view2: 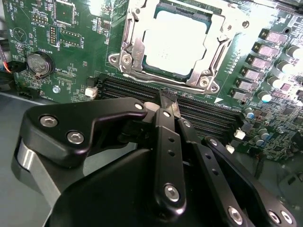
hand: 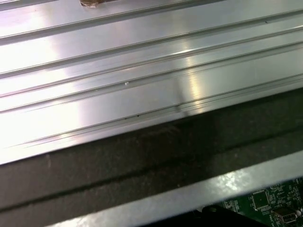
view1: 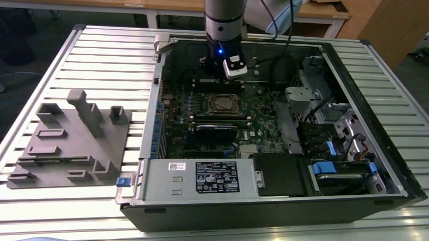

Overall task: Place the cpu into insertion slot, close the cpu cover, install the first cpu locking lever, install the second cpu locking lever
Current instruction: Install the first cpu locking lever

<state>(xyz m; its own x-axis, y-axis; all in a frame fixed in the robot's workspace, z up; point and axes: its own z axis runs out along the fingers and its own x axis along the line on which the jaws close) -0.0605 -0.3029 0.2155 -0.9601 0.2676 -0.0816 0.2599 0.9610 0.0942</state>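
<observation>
Exterior view, left to right:

- Grey fixture [view1: 67,140] sits on the slatted table [view1: 100,55], well clear of the work.
- Open case [view1: 268,211] is beside it, board facing up.
- Slot [view1: 223,103] is mid-board. The gripper [view1: 231,70] hangs just beyond it toward the far wall of the case.
- Drive cage [view1: 335,150] is further right, not involved.

Second wrist view:

- Coin cell [view2: 38,64] is off to one side.
- Cpu [view2: 175,42] is seated in the slot, grey top showing through the window of the cover [view2: 215,40].
- Cover looks down flat over the chip.
- Lever rods run along the slot's flanks. Can't tell if either is hooked under its catch.

Tool:

- Fingertips [view2: 166,101] are pinched together with nothing between them. Clenched, empty.
- Not touching the board as far as I can see.

Key relation:

- Slot lies straight ahead of the fingertips.
- Memory slots [view2: 123,87] run crosswise between the two, so the tool is near the slot but apart from it, not over it.
- Slot is square, so it has no long axis. What sets direction is the levers on its two flanks, which run roughly along the tool's line of sight.

Judgement: cpu placement and cover look done. Lever state unclear.
</observation>
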